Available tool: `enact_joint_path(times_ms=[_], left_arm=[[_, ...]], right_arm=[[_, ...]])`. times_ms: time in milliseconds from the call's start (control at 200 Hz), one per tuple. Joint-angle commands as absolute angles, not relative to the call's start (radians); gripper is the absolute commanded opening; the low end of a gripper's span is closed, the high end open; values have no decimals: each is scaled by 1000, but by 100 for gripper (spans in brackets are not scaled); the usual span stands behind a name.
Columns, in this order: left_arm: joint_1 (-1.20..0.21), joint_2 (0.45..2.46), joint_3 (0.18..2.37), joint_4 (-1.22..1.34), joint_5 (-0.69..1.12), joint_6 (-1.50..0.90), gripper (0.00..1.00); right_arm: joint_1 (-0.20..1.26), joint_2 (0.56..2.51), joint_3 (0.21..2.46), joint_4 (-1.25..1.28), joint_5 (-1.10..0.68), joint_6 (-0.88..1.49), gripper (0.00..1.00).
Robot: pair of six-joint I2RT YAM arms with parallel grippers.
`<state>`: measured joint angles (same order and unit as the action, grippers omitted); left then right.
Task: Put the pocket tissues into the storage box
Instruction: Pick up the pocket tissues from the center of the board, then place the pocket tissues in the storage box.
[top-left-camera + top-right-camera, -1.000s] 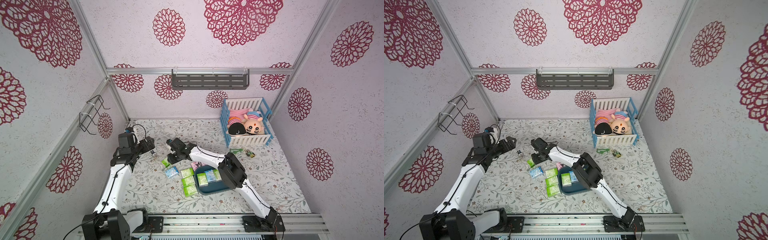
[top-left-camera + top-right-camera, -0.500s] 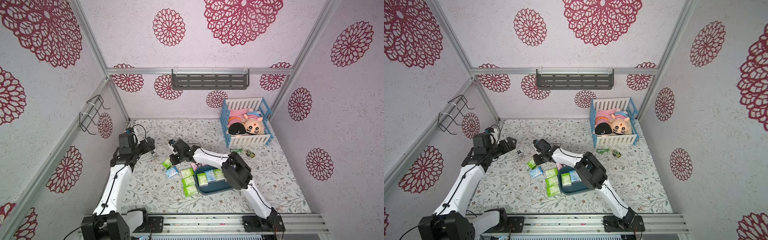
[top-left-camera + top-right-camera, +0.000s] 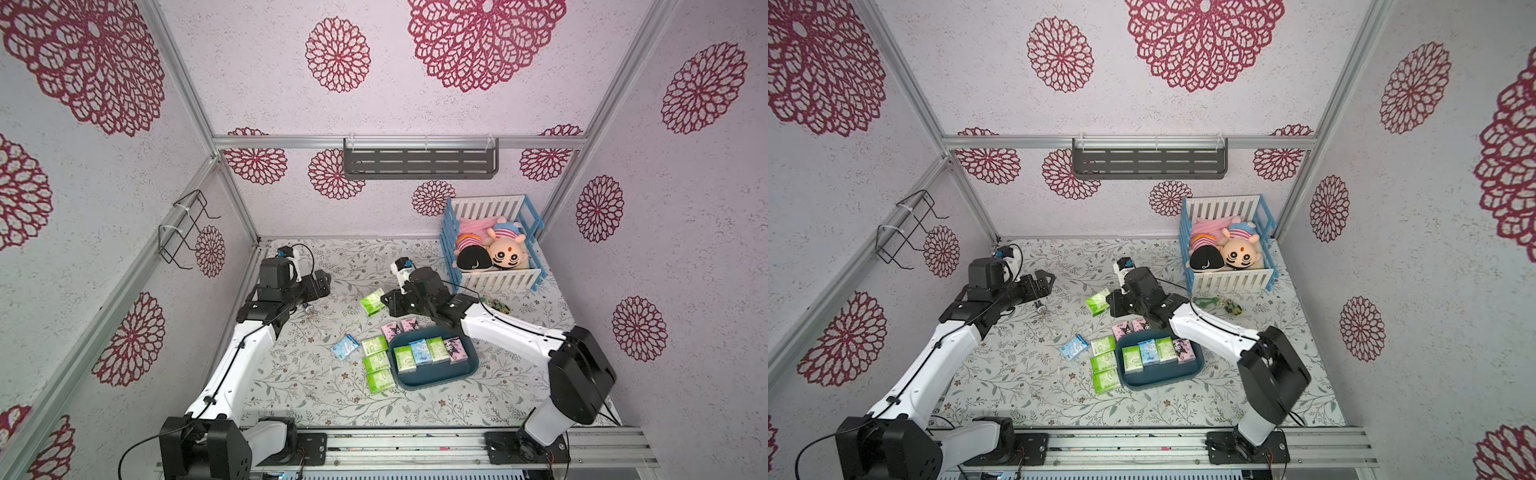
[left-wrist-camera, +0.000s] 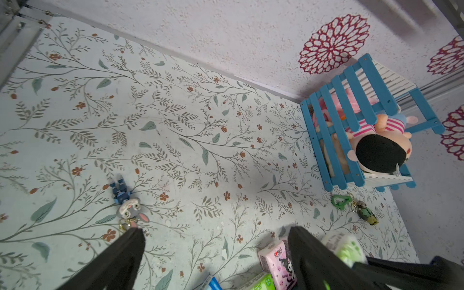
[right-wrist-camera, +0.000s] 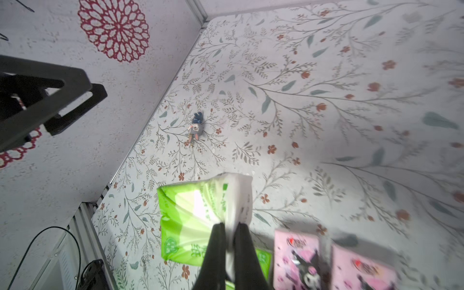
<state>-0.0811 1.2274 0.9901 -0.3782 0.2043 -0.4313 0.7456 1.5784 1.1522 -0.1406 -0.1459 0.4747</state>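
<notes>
Right pincer [image 5: 229, 227] clamped on white edge of lime green pack [image 5: 190, 216] — pack on far side of pink packs [image 3: 398, 328], apart from storage box [image 3: 432, 380]. Four packs [image 3: 422, 352] lie in row inside box; three green packs [image 3: 376, 365] and blue pack [image 3: 345, 347] just beside it on worktop [image 3: 299, 382]. Left pincer [image 4: 216, 233] wide open.
</notes>
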Motion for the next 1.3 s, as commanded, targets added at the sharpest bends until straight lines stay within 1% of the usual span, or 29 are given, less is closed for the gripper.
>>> enact_joint_path(times_ms=[0, 330, 460, 555, 661, 821, 1081, 1296], left_arm=[[-114, 1252, 1017, -313, 224, -432, 97], [-169, 1312, 1032, -259, 244, -444, 97], [-191, 1340, 1023, -232, 242, -441, 97], [-193, 1363, 1034, -233, 243, -439, 97], [-192, 1370, 1042, -230, 236, -440, 97], [-192, 1368, 1043, -241, 217, -431, 97], [-192, 1357, 1020, -248, 193, -413, 97], [-193, 1366, 1024, -248, 188, -408, 97]], right_arm=[[742, 1449, 1058, -210, -94, 485, 0], [730, 1092, 750, -364, -60, 589, 0], [742, 984, 658, -398, -58, 651, 0], [764, 939, 620, -411, -44, 691, 0], [803, 944, 598, -408, -29, 718, 0], [855, 1025, 575, -373, -21, 755, 0], [873, 1073, 551, -324, -7, 837, 0], [890, 1126, 555, -307, -17, 871, 5]])
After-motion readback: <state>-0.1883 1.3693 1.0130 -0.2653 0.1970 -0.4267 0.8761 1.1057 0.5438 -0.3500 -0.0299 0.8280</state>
